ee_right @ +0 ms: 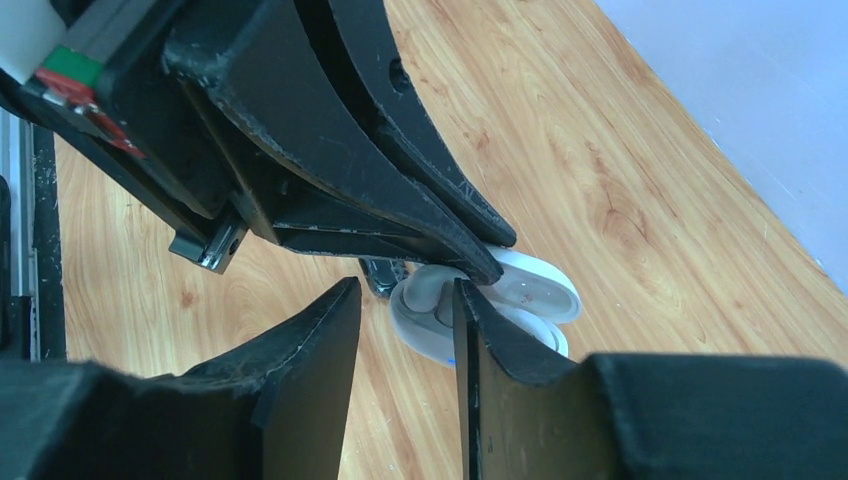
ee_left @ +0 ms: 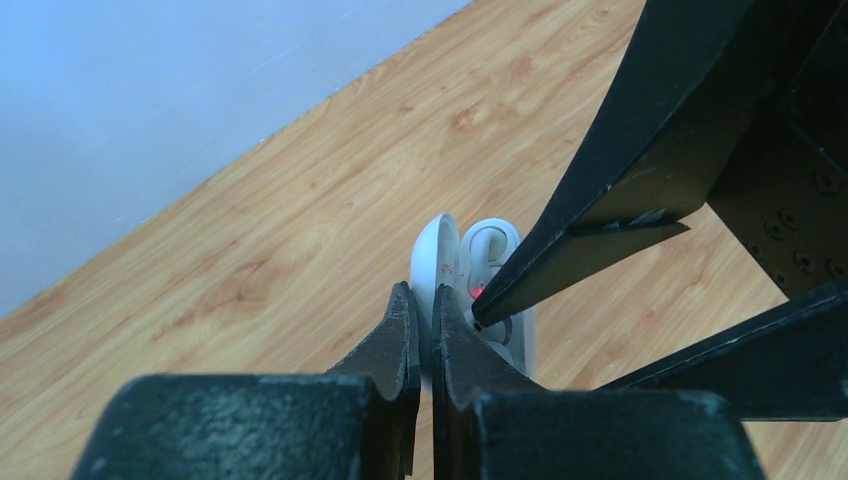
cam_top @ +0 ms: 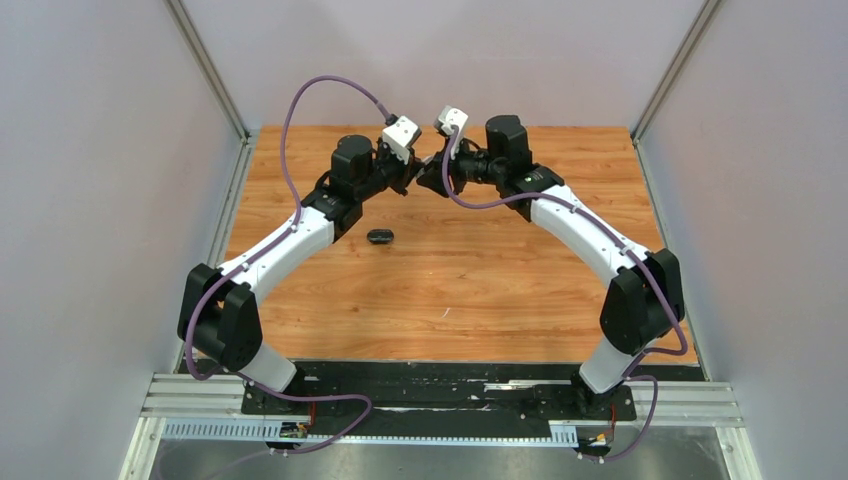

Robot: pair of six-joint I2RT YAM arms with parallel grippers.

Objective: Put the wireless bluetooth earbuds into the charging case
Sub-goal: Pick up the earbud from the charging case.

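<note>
Two arms are facing each other tip to tip over the far side of the wood-grain tabletop [cam_top: 480, 290]. The left pincer [ee_left: 422, 300] is clenching the lid of one glossy white charging case [ee_left: 440, 260], which is standing open with one white earbud [ee_left: 487, 247] sitting inside. The right pincer [ee_right: 405, 295] is closing, its tips right at that case. One black pebble-shaped case [cam_top: 380, 236] is lying on the wood near the left arm.

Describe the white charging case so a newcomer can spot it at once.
Look at the far middle of the wooden table, where the two arms meet. The white charging case is held open there, one half pinched by the fingers of the left gripper. The only other case is black and lies on the wood, nearer the bases.
</note>
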